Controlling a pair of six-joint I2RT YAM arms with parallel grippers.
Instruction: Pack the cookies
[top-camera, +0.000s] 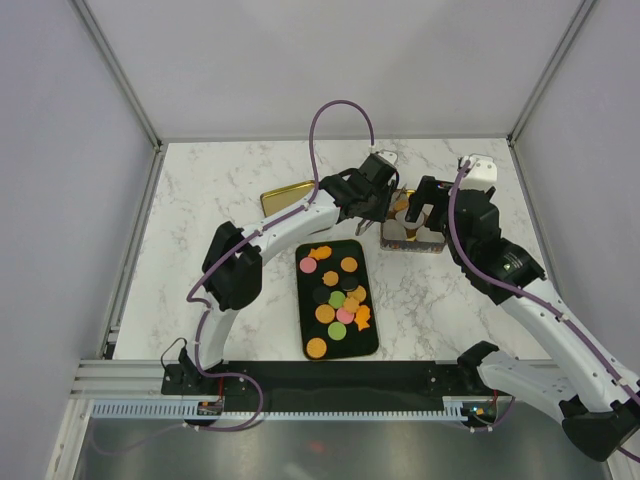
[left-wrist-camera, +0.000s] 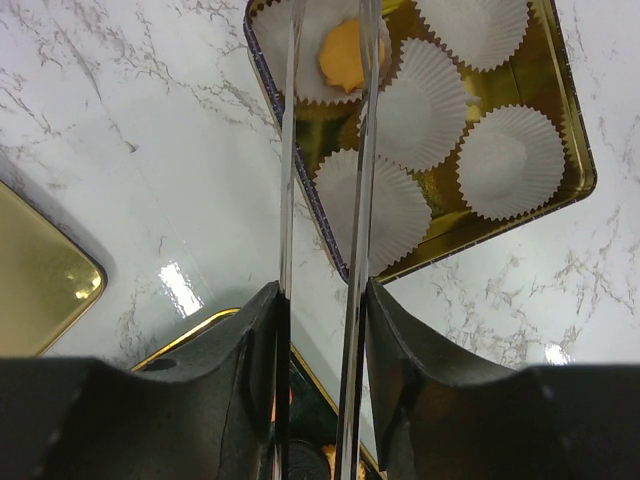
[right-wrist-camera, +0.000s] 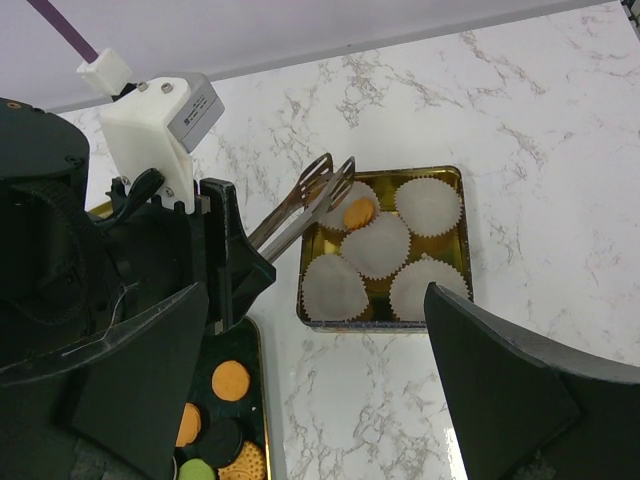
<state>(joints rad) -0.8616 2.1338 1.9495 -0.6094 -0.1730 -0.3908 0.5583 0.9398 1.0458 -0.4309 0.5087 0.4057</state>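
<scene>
— How is the left gripper (left-wrist-camera: 320, 300) seen?

— It is clenched on a pair of metal tongs (left-wrist-camera: 365, 150). The two blades are pinned between its fingers and carried straight out ahead of it, slightly parted.

— What is found under the blades?

— A gold tin (left-wrist-camera: 572, 140) is set on the marble table (top-camera: 200, 200) just ahead of that gripper, and it is lined with five white paper cups (left-wrist-camera: 510, 160). One orange cookie (left-wrist-camera: 345, 55) is lodged in the cup at the tin's far left corner and is seen between the blades near their far end. Whether it is touched by them cannot be told.

— Where are the other cookies (top-camera: 338, 300) kept?

— They are spread on a black tray (top-camera: 360, 342), back from the left gripper toward its arm's base. Orange, pink, green and dark pieces are made out.

— And the right gripper (right-wrist-camera: 316, 290)?

— It is spread wide with nothing grasped. The tin is framed between its fingers, just ahead of it.
</scene>
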